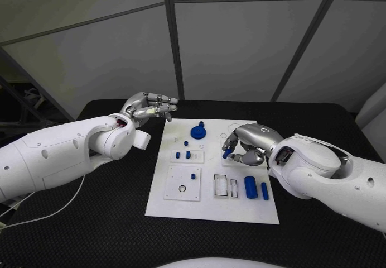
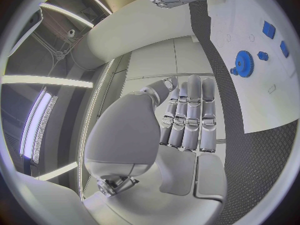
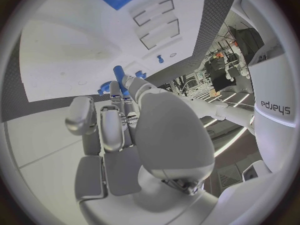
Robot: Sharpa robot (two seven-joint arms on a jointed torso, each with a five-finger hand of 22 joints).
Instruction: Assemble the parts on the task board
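Note:
The white task board (image 1: 211,207) lies in the middle of the black table. My right hand (image 1: 247,145) hovers over the board's right side and pinches a small blue peg (image 1: 227,151) at its fingertips; the right wrist view shows the peg (image 3: 117,73) sticking out past the fingers (image 3: 111,130). My left hand (image 1: 149,106) hangs above the table by the board's far left corner, fingers curled in on nothing (image 2: 187,120). A blue gear (image 1: 198,133) (image 2: 242,63) sits at the board's far middle, with small blue pieces (image 1: 182,154) nearer me.
A blue cylinder (image 1: 251,187) and a slim blue bar (image 1: 265,191) lie on the board's near right, beside two rectangular slots (image 1: 225,186). A square inset plate with a ring (image 1: 183,182) sits near left. Black table (image 1: 96,212) surrounds the board.

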